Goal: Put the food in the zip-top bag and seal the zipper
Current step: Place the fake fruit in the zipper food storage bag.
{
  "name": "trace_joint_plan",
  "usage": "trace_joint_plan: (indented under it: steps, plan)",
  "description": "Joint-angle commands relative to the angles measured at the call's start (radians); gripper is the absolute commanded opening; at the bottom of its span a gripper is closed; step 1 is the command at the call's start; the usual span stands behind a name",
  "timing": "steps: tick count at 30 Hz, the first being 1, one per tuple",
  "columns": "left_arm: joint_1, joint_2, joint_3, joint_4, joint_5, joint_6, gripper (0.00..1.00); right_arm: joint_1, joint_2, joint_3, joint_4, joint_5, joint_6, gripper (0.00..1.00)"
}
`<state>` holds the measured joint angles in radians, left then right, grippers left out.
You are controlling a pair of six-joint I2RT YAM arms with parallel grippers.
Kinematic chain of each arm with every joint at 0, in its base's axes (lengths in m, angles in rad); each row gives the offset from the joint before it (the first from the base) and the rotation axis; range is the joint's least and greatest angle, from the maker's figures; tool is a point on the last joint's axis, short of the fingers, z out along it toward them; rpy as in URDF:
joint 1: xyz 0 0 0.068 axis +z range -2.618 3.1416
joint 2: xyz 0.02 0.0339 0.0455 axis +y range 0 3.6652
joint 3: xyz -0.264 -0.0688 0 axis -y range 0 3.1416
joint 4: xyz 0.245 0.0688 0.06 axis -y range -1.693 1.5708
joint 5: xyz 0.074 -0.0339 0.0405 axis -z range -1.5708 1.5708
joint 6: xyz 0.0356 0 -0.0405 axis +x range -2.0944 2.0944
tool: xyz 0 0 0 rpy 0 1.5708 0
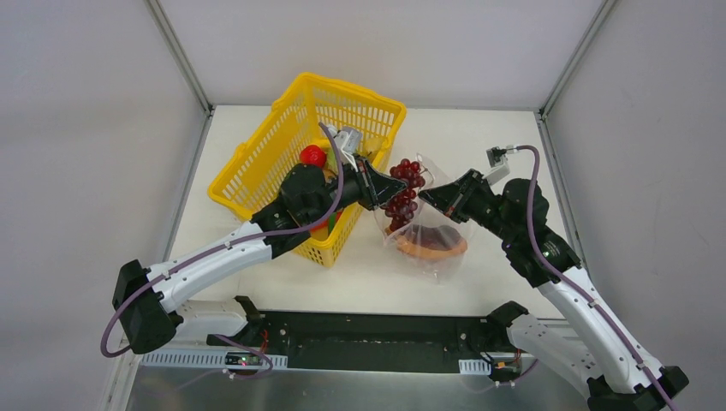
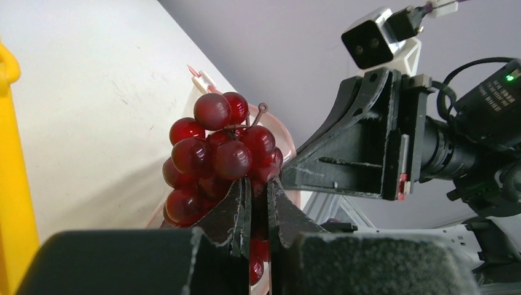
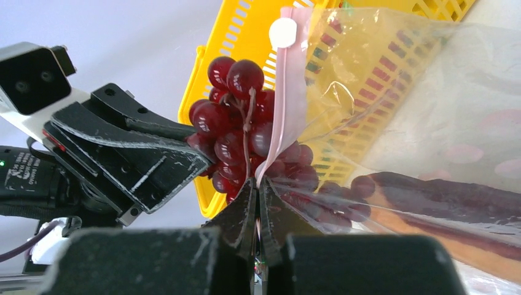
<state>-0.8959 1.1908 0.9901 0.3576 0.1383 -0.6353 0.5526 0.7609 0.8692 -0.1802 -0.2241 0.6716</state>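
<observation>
Your left gripper [image 2: 258,187] pinches the light, knobbly grapes [image 2: 215,153]; your right gripper [image 3: 258,184] grips the floppy zip-top bag [image 3: 393,92] by its likely stiffer zipper [image 3: 286,98].

White link shells between bulky black joint housings on left arm [image 1: 210,257] and right arm [image 1: 591,330] alike. One purple cable [image 1: 532,193] along each, up to a small wrist camera [image 2: 375,40]: white casing, black face, two lenses. Matte black on left gripper [image 2: 258,193] and right gripper [image 3: 258,193]; wedge-shaped fingers [image 3: 236,215] with scuffed, pale-scratched edges. Angular, slotted black finger mounts, one with a small red tab [image 2: 402,182]. Green light [image 2: 508,77] and white lettering [image 3: 24,175] on black motor housings.
</observation>
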Motion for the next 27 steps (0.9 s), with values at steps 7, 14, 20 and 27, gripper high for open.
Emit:
trace_joint_plan:
  steps: [7,14,20,27]
  plan:
    - [-0.039,-0.047,0.001,0.024,-0.024,0.092,0.00,-0.011,-0.024,0.041,0.079,0.014,0.053,0.00]
    - [-0.106,-0.089,0.002,-0.095,-0.058,0.296,0.00,-0.016,-0.017,0.039,0.081,0.045,0.088,0.00]
    - [-0.124,-0.104,-0.021,-0.052,0.002,0.370,0.00,-0.022,-0.004,0.034,0.081,0.053,0.107,0.00]
    - [-0.134,-0.025,0.080,-0.175,0.050,0.436,0.00,-0.024,0.003,0.018,0.120,-0.031,0.085,0.00]
